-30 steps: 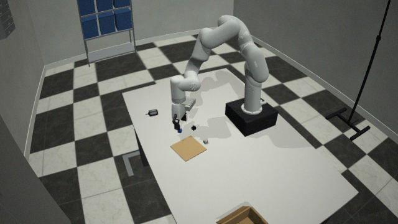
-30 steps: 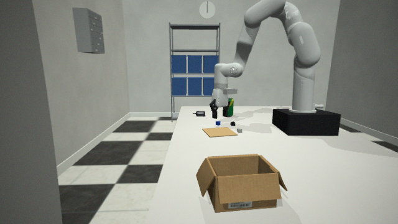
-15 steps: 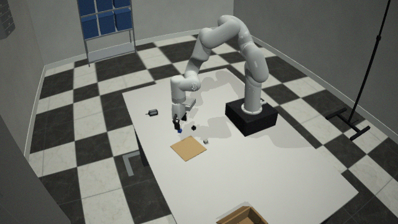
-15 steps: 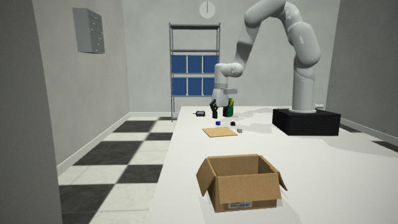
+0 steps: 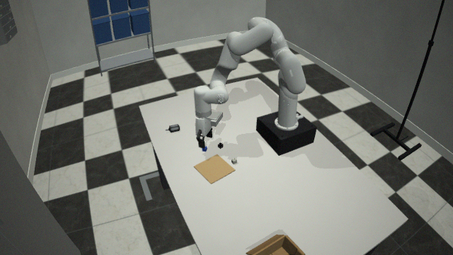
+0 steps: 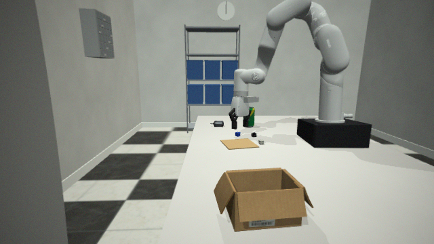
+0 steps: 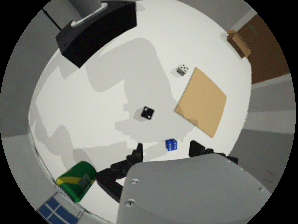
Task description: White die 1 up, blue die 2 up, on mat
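The blue die (image 5: 204,149) (image 6: 237,134) (image 7: 170,144) sits on the table just off the far edge of the tan mat (image 5: 214,168) (image 6: 239,144) (image 7: 201,103). The black die (image 5: 220,145) (image 6: 253,134) (image 7: 147,112) lies to its right, off the mat. The white die (image 5: 233,161) (image 6: 261,141) (image 7: 181,70) lies by the mat's right corner, off it. My gripper (image 5: 205,142) (image 6: 239,125) (image 7: 167,150) is open and empty, hanging a little above the blue die. The top faces are too small to read.
A green can (image 6: 251,116) (image 7: 76,179) stands just behind the gripper. A small dark motor (image 5: 173,128) (image 6: 218,124) lies at the far left. The black robot base (image 5: 286,132) (image 6: 333,133) is to the right. An open cardboard box (image 5: 276,248) (image 6: 261,196) stands at the near edge.
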`<state>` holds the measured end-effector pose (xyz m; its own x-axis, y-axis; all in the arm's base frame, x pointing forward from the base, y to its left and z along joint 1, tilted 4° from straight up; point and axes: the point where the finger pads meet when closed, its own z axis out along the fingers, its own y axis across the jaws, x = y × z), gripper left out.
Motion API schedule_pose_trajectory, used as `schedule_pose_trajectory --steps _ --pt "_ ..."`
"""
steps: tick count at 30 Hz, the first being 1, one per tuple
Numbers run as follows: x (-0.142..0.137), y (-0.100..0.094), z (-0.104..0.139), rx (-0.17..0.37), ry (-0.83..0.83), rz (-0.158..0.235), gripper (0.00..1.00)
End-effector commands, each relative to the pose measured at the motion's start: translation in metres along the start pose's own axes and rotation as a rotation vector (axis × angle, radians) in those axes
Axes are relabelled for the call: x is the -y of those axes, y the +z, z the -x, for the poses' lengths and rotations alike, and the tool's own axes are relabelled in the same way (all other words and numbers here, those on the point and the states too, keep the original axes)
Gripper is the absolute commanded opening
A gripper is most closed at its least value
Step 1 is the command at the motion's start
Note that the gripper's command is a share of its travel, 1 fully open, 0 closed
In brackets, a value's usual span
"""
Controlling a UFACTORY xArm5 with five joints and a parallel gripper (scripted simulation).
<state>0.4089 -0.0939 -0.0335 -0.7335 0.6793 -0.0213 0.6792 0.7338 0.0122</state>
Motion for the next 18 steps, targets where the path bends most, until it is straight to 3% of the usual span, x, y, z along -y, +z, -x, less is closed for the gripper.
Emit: schedule_pose_trajectory --steps 1,9,18 --pt "-0.001 -0.001 0.001 0.003 0.0 0.002 1.0" --pt "-0.005 -0.001 -0.004 0.003 0.0 0.002 1.0" --pt "-0.041 0.003 -0.048 0.0 0.0 0.005 1.0"
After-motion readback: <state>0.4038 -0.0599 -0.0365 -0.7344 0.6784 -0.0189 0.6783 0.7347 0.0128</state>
